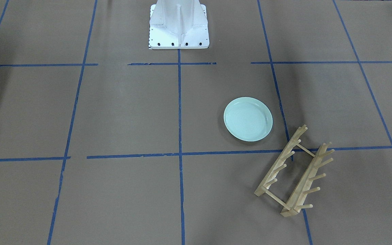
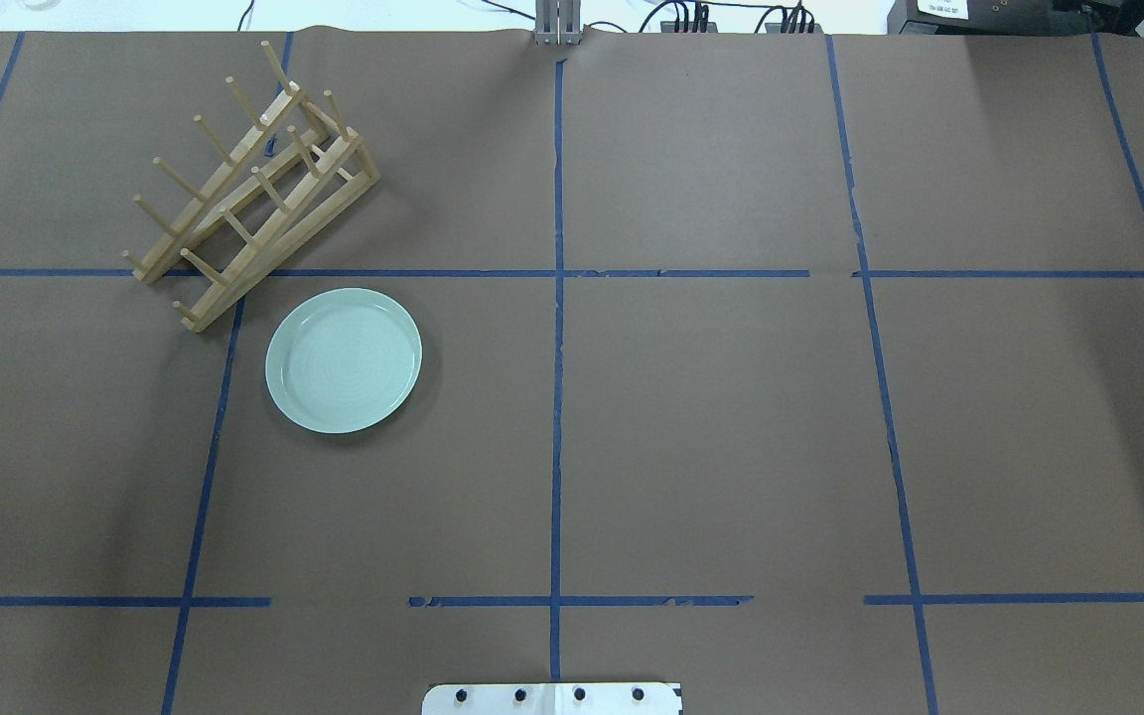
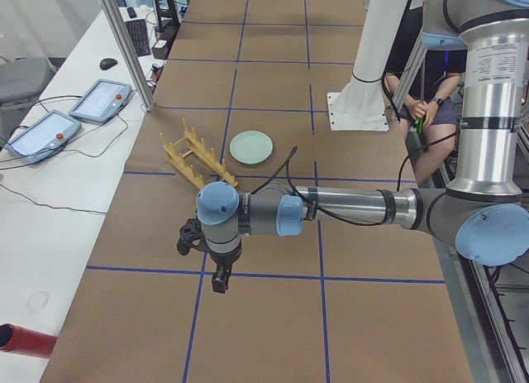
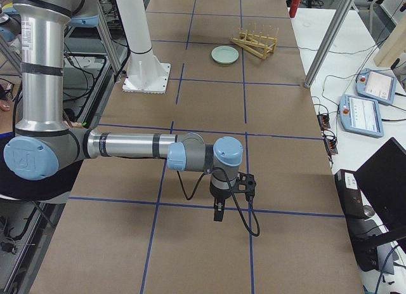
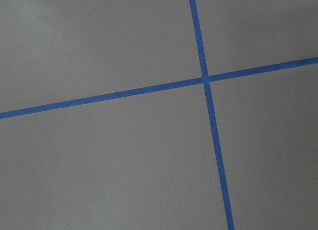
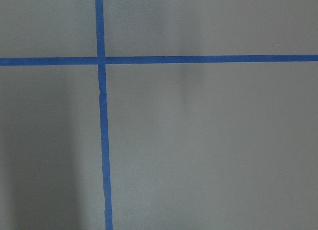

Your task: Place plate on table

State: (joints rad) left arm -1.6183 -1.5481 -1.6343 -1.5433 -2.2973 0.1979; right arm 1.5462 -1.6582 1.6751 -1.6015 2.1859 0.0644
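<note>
The pale mint-green plate [image 1: 248,119] lies flat and alone on the brown table [image 1: 114,112], right beside the wooden rack. It also shows in the overhead view [image 2: 344,360] and small in both side views [image 3: 250,147] [image 4: 225,54]. My left gripper [image 3: 219,280] hangs over the table well away from the plate, toward the table's left end. My right gripper [image 4: 219,213] hangs over the opposite end. Both show only in the side views, so I cannot tell whether they are open or shut. Both wrist views show only bare table [image 5: 124,165] [image 6: 208,150] with blue tape.
A light wooden peg rack [image 1: 294,172] [image 2: 249,189] stands at an angle next to the plate. The white robot base [image 1: 179,25] is at the table's robot side. Tablets [image 3: 70,118] and cables lie beside the table; a person [image 3: 426,85] sits behind the base.
</note>
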